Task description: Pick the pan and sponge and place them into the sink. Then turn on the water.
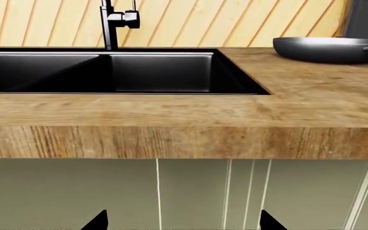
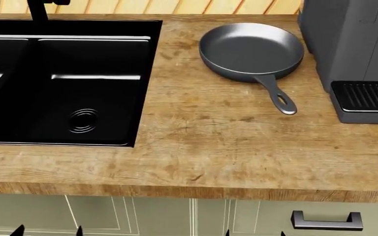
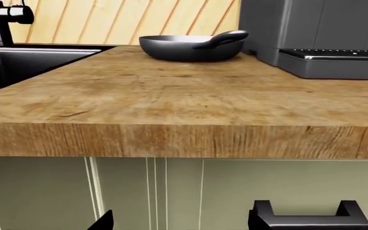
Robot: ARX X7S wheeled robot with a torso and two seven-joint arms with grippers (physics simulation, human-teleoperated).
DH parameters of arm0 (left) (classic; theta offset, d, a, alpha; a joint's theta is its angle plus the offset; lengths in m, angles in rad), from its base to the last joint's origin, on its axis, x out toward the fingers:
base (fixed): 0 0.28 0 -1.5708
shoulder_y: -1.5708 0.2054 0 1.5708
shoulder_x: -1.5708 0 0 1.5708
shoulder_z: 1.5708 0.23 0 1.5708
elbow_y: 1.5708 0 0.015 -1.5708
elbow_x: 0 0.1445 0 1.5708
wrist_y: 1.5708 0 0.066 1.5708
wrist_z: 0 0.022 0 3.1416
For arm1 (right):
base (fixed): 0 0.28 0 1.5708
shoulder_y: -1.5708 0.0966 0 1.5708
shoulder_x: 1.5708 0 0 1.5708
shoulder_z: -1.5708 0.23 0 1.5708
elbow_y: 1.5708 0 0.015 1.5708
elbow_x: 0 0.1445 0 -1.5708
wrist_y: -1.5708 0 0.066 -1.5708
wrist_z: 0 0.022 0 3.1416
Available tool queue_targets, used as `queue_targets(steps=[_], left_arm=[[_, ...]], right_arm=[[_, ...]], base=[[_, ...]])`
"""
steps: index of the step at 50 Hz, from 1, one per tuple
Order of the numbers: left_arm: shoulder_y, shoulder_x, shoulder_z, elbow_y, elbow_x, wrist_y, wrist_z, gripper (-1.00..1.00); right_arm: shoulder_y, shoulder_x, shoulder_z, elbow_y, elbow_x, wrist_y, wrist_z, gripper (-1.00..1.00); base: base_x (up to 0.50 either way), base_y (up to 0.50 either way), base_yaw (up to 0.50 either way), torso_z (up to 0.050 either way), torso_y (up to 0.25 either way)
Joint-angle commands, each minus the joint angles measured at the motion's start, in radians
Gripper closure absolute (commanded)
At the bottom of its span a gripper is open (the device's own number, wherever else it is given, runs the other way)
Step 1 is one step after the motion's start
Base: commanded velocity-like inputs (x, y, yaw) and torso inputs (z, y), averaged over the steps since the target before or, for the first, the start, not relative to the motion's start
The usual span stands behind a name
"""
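Observation:
The dark-grey pan [image 2: 251, 49] sits on the wooden counter right of the sink [image 2: 146, 83], with its handle [image 2: 277, 96] pointing to the front right. It also shows in the left wrist view as the pan [image 1: 327, 48] and in the right wrist view as the pan [image 3: 190, 47]. The sink's black basins hold nothing that I can see. The sponge is out of view, and no water shows. My left gripper [image 1: 184, 223] and right gripper [image 3: 180, 223] both stand open and hold nothing. They hang below the counter's front edge, facing the cabinet doors.
The black faucet [image 1: 110, 24] stands behind the sink. A grey coffee machine [image 2: 353, 49] with a drip tray stands right of the pan. A dark drawer handle [image 3: 308, 218] sticks out of the cabinet by my right gripper. The counter's thick front edge [image 2: 189, 189] lies above both grippers.

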Motion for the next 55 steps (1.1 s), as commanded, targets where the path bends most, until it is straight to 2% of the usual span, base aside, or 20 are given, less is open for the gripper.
queue_targets(steps=[1,6,7,12,17,22,24,28,30,32,45,55], left_arm=[[0.022,-0.021,-0.008,0.021,-0.026,0.013,0.007,-1.00],[0.003,-0.002,0.006,0.033,0.030,0.005,-0.052,-1.00],[0.012,-0.020,0.041,0.055,0.099,0.033,-0.060,-1.00],[0.020,-0.045,0.015,0.165,0.005,-0.097,-0.030,-1.00],[-0.010,-0.090,-0.022,0.333,-0.088,-0.302,-0.028,-1.00],[-0.030,-0.169,-0.087,0.578,-0.184,-0.543,-0.059,-1.00],[-0.028,-0.191,-0.121,0.625,-0.221,-0.591,-0.061,-1.00],[-0.116,-0.225,-0.150,0.687,-0.286,-0.755,-0.084,-1.00],[-0.158,-0.233,-0.185,0.720,-0.367,-0.844,-0.077,-1.00],[-0.208,-0.265,-0.135,0.732,-0.364,-0.897,-0.068,-1.00],[-0.229,-0.268,-0.189,0.710,-0.406,-0.983,-0.103,-1.00],[-0.198,-0.273,-0.195,0.710,-0.406,-0.949,-0.091,-1.00]], right_arm=[[-0.002,0.006,-0.010,-0.008,0.008,-0.014,-0.001,-1.00],[-0.012,0.019,-0.020,-0.055,-0.006,-0.014,0.004,-1.00],[-0.017,0.024,-0.030,-0.088,-0.010,0.000,0.002,-1.00],[0.010,0.051,-0.004,-0.245,0.034,0.177,0.020,-1.00],[0.071,0.107,0.036,-0.430,0.071,0.365,0.041,-1.00],[0.118,0.173,0.159,-0.649,0.208,0.609,0.062,-1.00],[0.121,0.189,0.185,-0.686,0.237,0.658,0.067,-1.00],[0.207,0.237,0.266,-0.757,0.329,0.820,0.081,-1.00],[0.264,0.254,0.297,-0.765,0.383,0.910,0.086,-1.00],[0.296,0.278,0.277,-0.759,0.390,0.975,0.092,-1.00],[0.316,0.298,0.344,-0.779,0.481,1.099,0.100,-1.00],[0.254,0.293,0.326,-0.777,0.466,1.072,0.102,-1.00]], base=[[0.00,0.00,0.00,0.000,0.000],[0.00,0.00,0.00,0.000,0.000],[0.00,0.00,0.00,0.000,0.000],[0.00,0.00,0.00,0.000,0.000],[0.00,0.00,0.00,0.000,0.000],[0.00,0.00,0.00,0.000,0.000],[0.00,0.00,0.00,0.000,0.000],[0.00,0.00,0.00,0.000,0.000],[0.00,0.00,0.00,0.000,0.000],[0.00,0.00,0.00,0.000,0.000],[0.05,0.00,0.00,0.000,0.000],[0.35,0.00,0.00,0.000,0.000]])
